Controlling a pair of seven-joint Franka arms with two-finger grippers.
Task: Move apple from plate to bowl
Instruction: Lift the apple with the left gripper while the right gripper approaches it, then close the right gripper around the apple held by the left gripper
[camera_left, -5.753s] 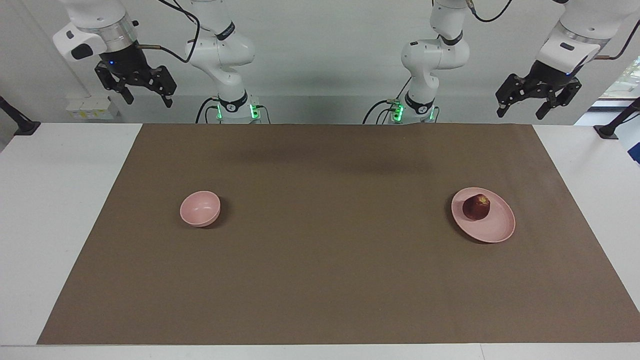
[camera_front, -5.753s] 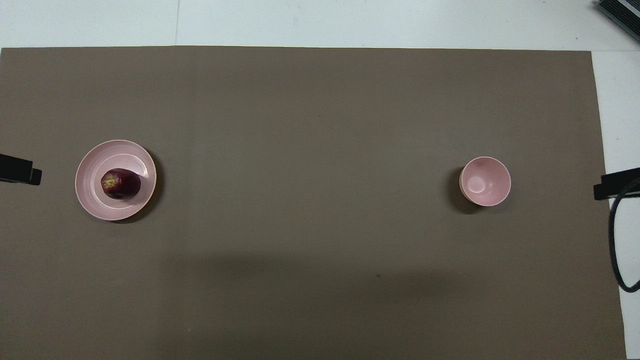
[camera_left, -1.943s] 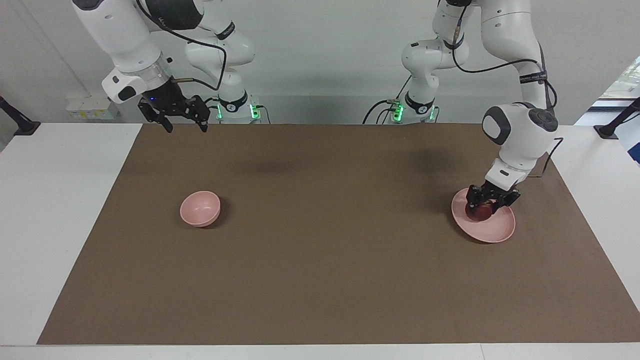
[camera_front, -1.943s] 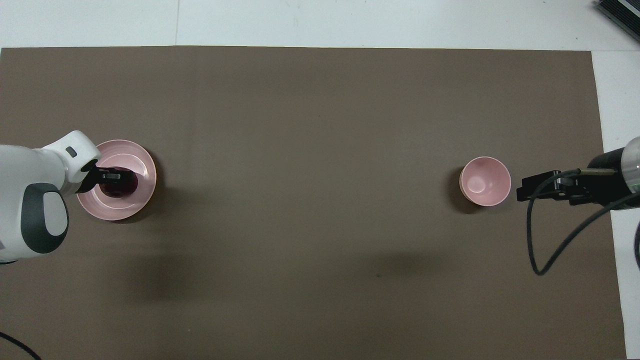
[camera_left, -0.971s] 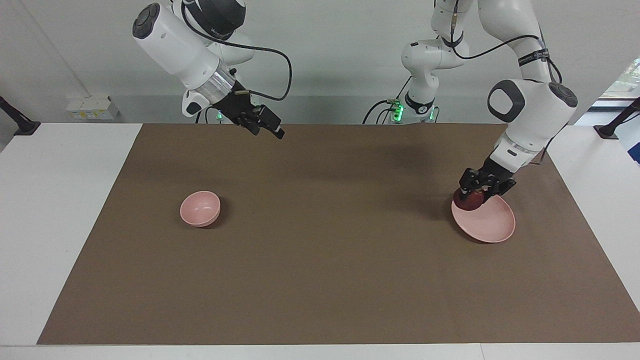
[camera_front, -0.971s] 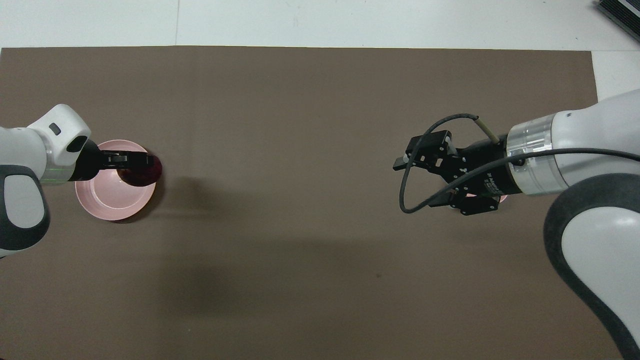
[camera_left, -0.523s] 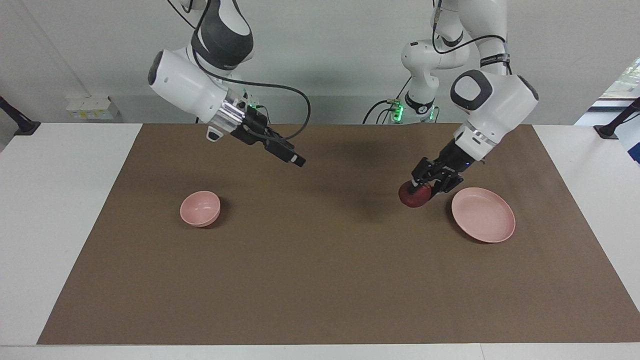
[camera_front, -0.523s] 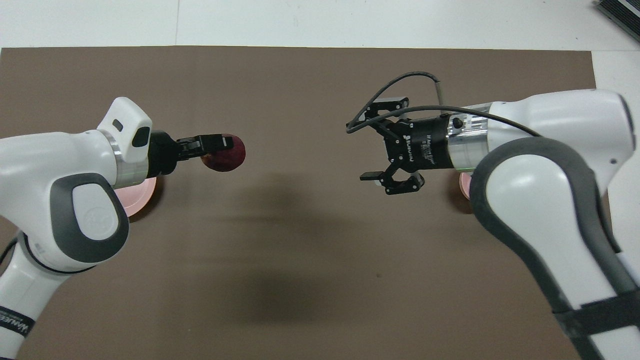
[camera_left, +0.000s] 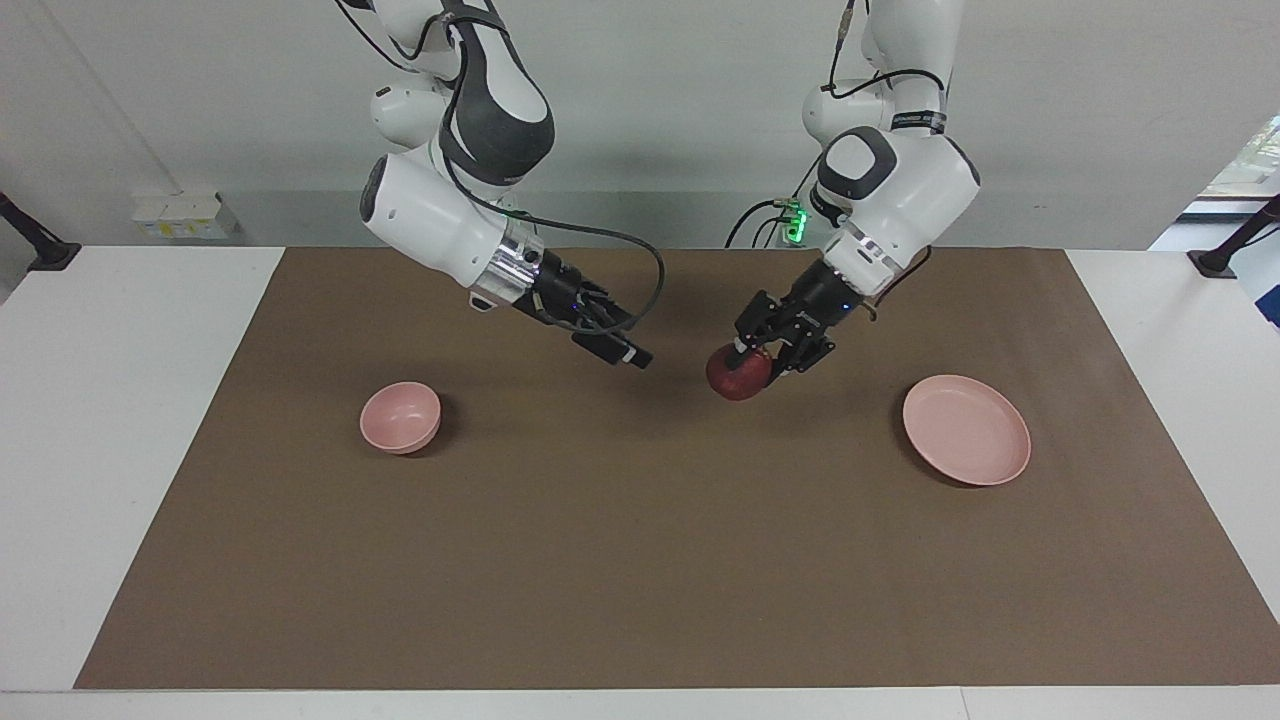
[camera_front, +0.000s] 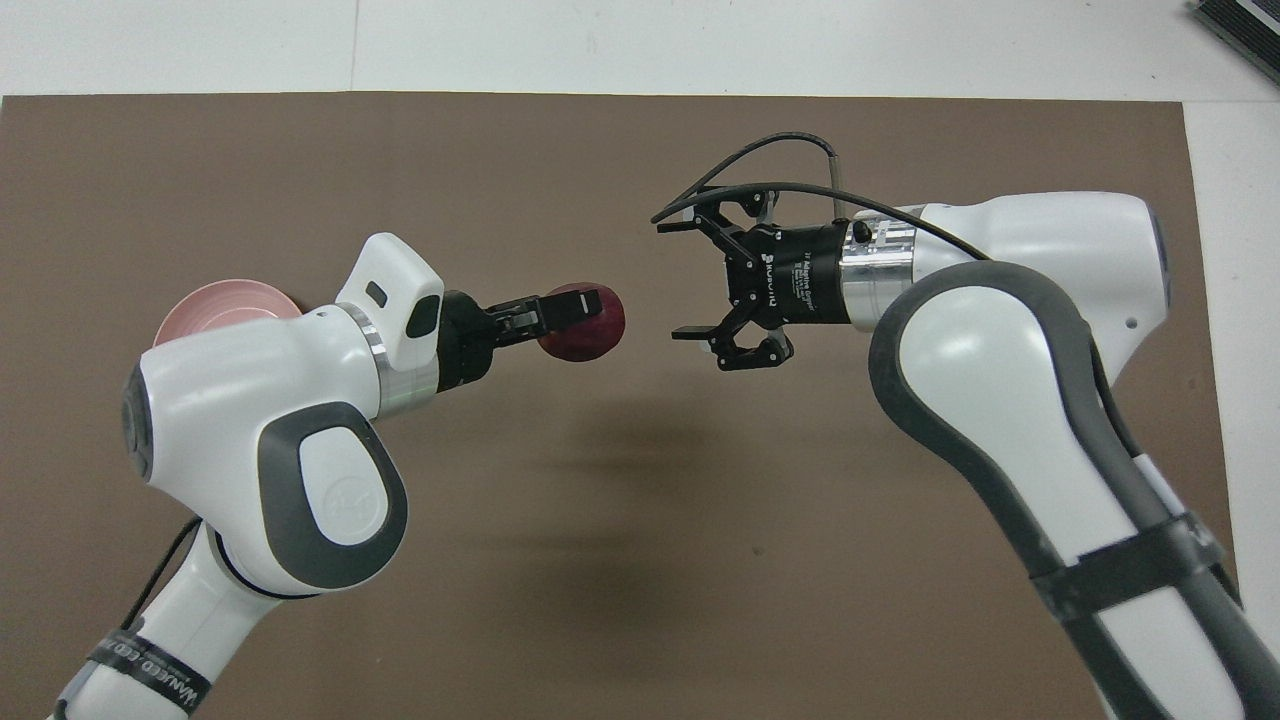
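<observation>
Handover step, by the look of it. Left gripper is clamped on the apple, holding it up over the middle of the brown mat, off the plate — plate sits bare toward the left arm's end. Right gripper is also in the air over the mat middle, fingers spread wide, pointed at the apple with a gap between them. Bowl is toward the right arm's end, nothing in it. To do this well: right fingers should straddle the apple's free half, clear of the left fingers, close firmly — round fruit can slip — and only then should the left let go.
</observation>
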